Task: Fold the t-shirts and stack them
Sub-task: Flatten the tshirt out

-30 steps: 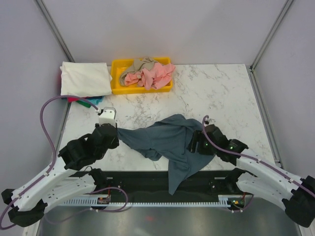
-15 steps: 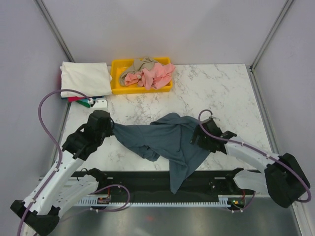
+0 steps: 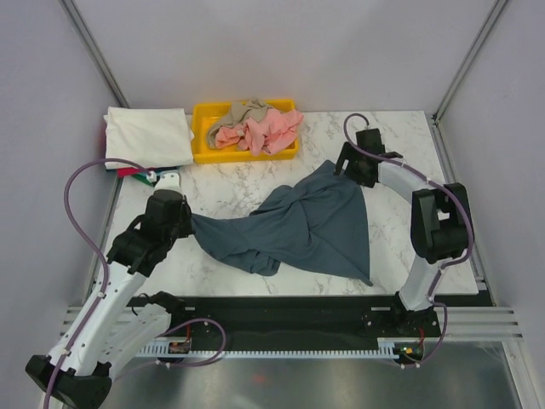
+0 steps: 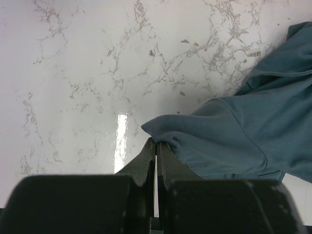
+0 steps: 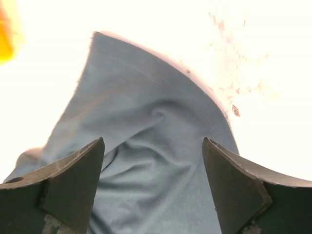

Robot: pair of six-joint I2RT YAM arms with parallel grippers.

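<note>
The left gripper (image 4: 156, 146) has its jaws pressed together on a folded edge of the slate-blue t-shirt (image 3: 306, 226), pinching a small bunch of cloth at the tips. From that pinch the shirt runs off to the jaws' right across the marble tabletop (image 3: 400, 153), rumpled and partly twisted, its body lying on the surface. Ahead of the closed tips and to their left is bare white stone with grey veins and one bright streak of glare.

The right gripper (image 5: 152, 142) stands wide open and holds nothing. The shirt's far corner lies flat on the table, framed between the two fingers and just beyond them. Past that corner the marble is washed out by light in the wrist view.

To the left of the open jaws, along the table's far edge, a yellow bin (image 3: 203, 136) holds a crumpled pink t-shirt (image 3: 268, 128) and a tan t-shirt (image 3: 243, 111). Beyond the left jaws, at the table's far left corner, a folded cream-white t-shirt (image 3: 146, 136) tops a stack, with a red edge (image 3: 126, 171) showing beneath. Pale grey walls (image 3: 272, 51) and slanted metal posts (image 3: 94, 51) enclose the table.
</note>
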